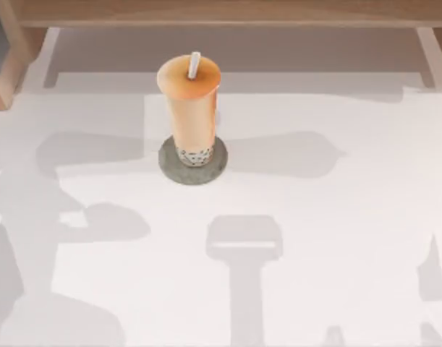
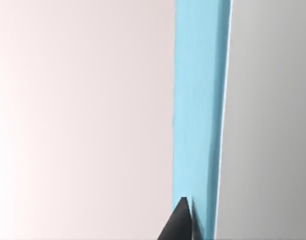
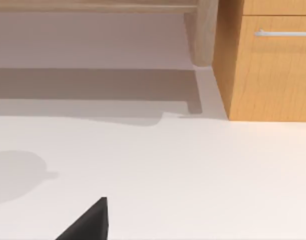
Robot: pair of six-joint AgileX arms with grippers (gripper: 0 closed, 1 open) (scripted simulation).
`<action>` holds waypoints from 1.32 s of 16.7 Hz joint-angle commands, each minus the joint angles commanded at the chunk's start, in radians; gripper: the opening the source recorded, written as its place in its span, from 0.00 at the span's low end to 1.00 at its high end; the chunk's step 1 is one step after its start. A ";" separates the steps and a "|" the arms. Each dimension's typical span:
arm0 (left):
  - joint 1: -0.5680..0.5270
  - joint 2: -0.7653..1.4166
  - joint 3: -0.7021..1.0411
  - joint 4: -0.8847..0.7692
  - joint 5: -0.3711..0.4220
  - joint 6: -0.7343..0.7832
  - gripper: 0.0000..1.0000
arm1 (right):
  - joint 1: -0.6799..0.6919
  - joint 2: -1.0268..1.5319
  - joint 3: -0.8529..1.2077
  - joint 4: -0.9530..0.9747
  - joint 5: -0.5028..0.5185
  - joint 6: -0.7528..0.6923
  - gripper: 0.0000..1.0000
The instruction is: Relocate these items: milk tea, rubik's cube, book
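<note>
The milk tea (image 1: 190, 108), a tall pale orange cup with an orange lid and a white straw, stands upright on a flat grey round disc (image 1: 170, 168) at the table's middle back. In the left wrist view a light blue flat slab, the book (image 2: 200, 100), runs straight out from my left gripper (image 2: 190, 222). A dark fingertip (image 2: 179, 222) presses against its side. One dark fingertip (image 3: 90, 222) of my right gripper hangs over bare white table. The rubik's cube is out of view.
A wooden shelf board (image 1: 221, 11) spans the back of the table, with a wooden box (image 1: 3, 65) at the back left. The right wrist view shows a wooden drawer cabinet (image 3: 268, 65) and a shelf leg (image 3: 205, 32). Arm shadows fall on the white tabletop (image 1: 336, 238).
</note>
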 joint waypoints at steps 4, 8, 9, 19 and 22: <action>0.068 -0.037 -0.202 -0.002 0.048 0.351 0.00 | 0.000 0.000 0.000 0.000 0.000 0.000 1.00; 0.099 -0.026 -0.412 -0.003 0.075 0.597 0.00 | 0.000 0.000 0.000 0.000 0.000 0.000 1.00; 0.102 -0.017 -0.462 -0.003 0.079 0.648 0.00 | 0.000 0.000 0.000 0.000 0.000 0.000 1.00; 0.097 0.056 -0.699 -0.003 0.093 0.849 0.00 | 0.000 0.000 0.000 0.000 0.000 0.000 1.00; 0.097 0.046 -0.688 0.000 0.095 0.850 0.00 | 0.000 0.000 0.000 0.000 0.000 0.000 1.00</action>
